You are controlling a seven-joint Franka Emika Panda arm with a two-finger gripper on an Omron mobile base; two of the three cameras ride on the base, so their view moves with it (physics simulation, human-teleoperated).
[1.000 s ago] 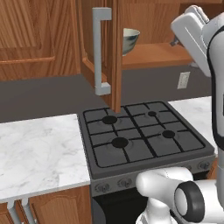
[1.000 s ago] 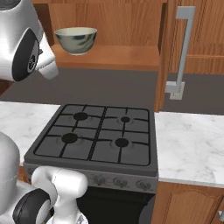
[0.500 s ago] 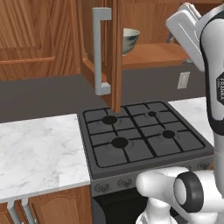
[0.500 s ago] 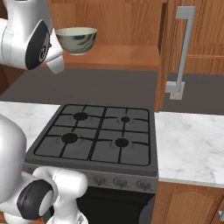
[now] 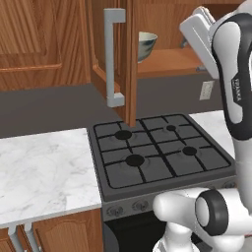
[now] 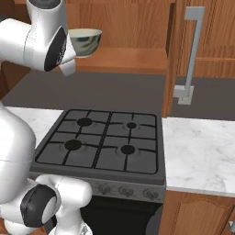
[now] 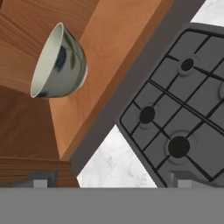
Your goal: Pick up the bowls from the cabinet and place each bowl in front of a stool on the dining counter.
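hand (image 7: 109, 178) raised beside cabinet shelf (image 5: 172, 61), fingers wide, rolled toward bowl (image 7: 59, 63)

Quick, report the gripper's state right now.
Gripper: jaws open, holding nothing; the cream bowl sits on the cabinet shelf, apart from the gripper.

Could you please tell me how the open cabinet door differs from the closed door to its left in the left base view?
The open cabinet door swings out edge-on over the stove, while the closed door lies flush with the wall. The open one carries a long grey bar handle; the closed one shows a raised panel and no visible handle. Both are warm brown wood.
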